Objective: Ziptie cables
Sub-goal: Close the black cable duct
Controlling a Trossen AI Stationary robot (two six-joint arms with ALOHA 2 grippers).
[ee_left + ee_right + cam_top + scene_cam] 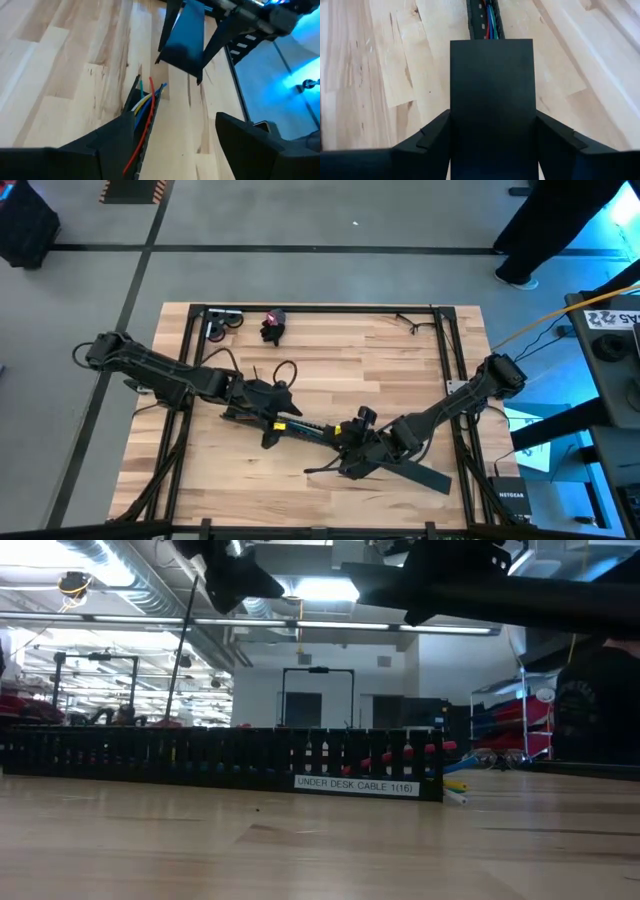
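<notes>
A long black slotted channel point(300, 427) lies on the table and is labelled "UNDER DESK CABLE" in the low view point(220, 755). The cables point(145, 107), red, yellow, blue and green, lie inside it point(487, 20) and poke out of its right end point(455, 790). My left gripper point(175, 125) is open over the channel's left part point(275, 420). My right gripper point(492, 120) is shut on the flat black cover point(492, 100), just right of the channel's end point(362, 448). Thin dark straps near the far right corner point(408, 321) may be the zipties. My left gripper is well above the channel and does not touch it. My right gripper pinches the flat cover across its width, one finger on each long edge point(454, 125). The fingers point along the cover toward the channel. The cover point(185, 40) is lifted clear of the table, its front end above the channel's right end.
A black frame point(320, 308) runs around the wooden table top. A small black-and-red object point(272, 326) and a metal part point(222, 322) lie near the far left corner. Thin black loops point(285, 370) lie beside the left arm. A person stands beyond the far right corner point(545, 230).
</notes>
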